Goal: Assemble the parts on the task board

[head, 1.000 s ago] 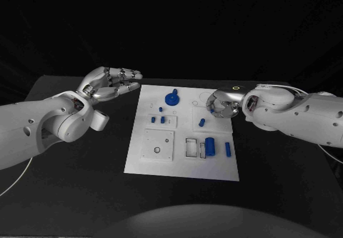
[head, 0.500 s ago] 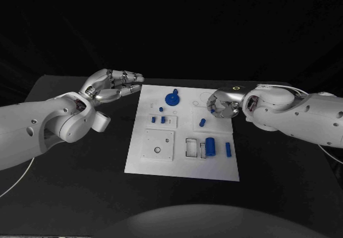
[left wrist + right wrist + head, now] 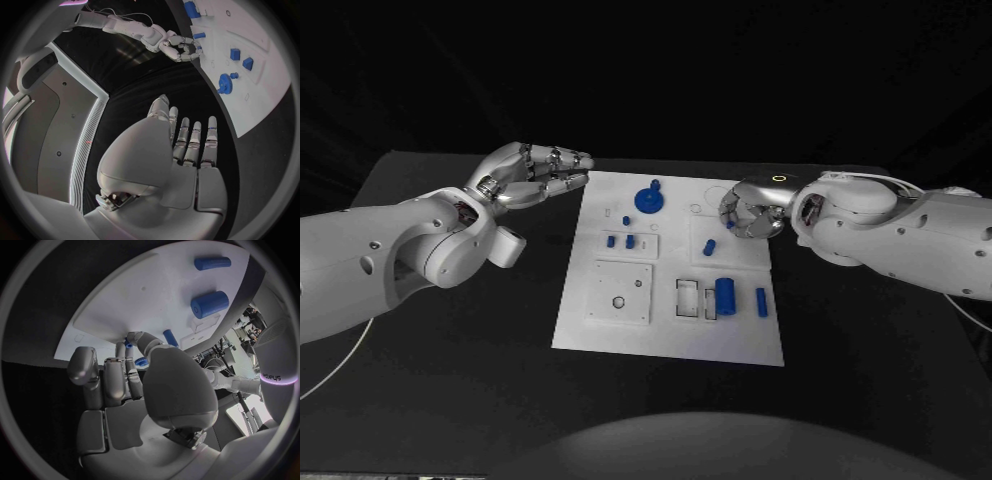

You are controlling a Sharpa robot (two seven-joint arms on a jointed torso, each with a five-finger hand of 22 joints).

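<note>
A: L→R. Left hand point(image 3: 531, 173)?
B: Beside the task board point(image 3: 672, 340) far-left corner, over black table point(image 3: 459, 380). Fingers nearly straight, nothing in it.
A: Parts?
B: Blue gear point(image 3: 648, 197) far end, small peg point(image 3: 708, 247) mid-board, long axis running away from robot, tilted.
A: Right hand point(image 3: 753, 212)?
B: Over board's far-right edge, fingers curled in; can't tell if holding anything. It's nearer the peg, which lies just robot-ward of it.

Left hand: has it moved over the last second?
Yes. The left hand has crept slightly toward the far left corner of the task board, its fingertips nearer the board's edge.
</note>
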